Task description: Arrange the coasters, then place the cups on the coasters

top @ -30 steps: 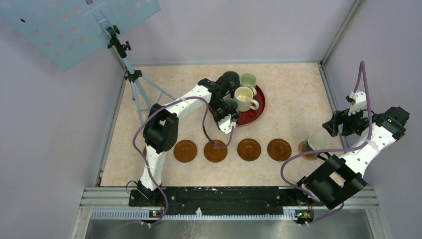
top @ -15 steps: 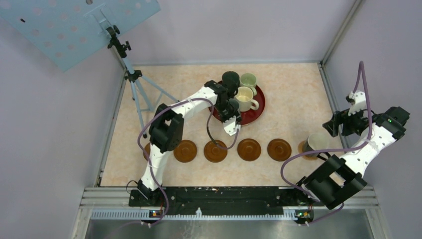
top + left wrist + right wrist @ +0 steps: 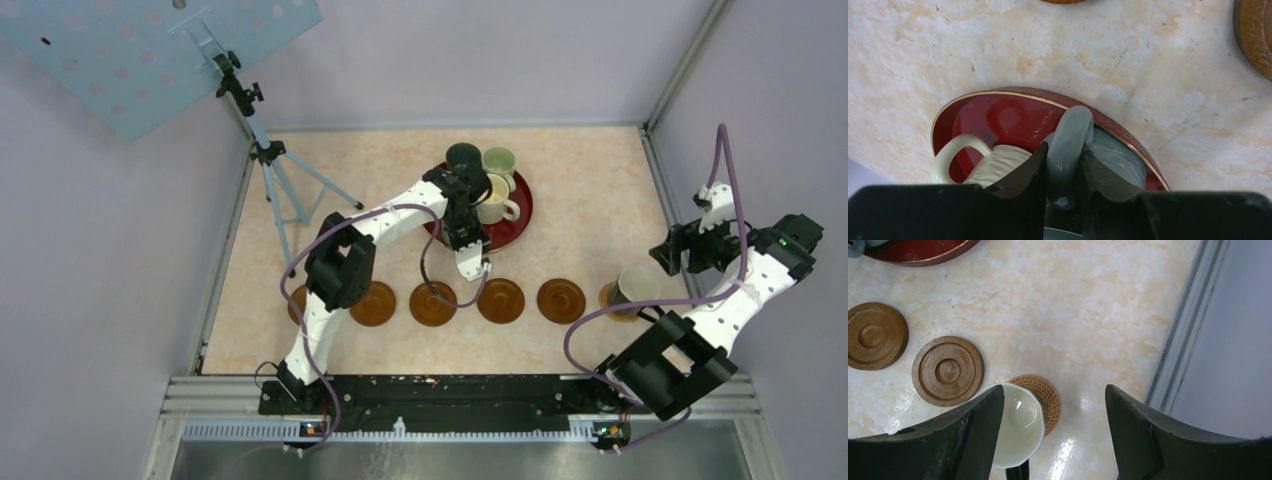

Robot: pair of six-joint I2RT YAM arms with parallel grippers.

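Observation:
In the left wrist view my left gripper is shut on the handle of the ribbed grey cup, which stands on the dark-red tray beside a cream cup. From above, that gripper covers the grey cup. The dark charcoal cup, pale green cup and cream cup stand on the tray. Brown coasters lie in a row. My right gripper is open above a white-lined cup on a woven coaster.
A tripod with a blue perforated board stands at the back left. Enclosure walls and a metal corner post close in the right side. Two brown coasters lie left of the right gripper.
My left gripper has slid right along the tray's front and closed on the grey cup's handle. The right arm has stayed where it was, still open.

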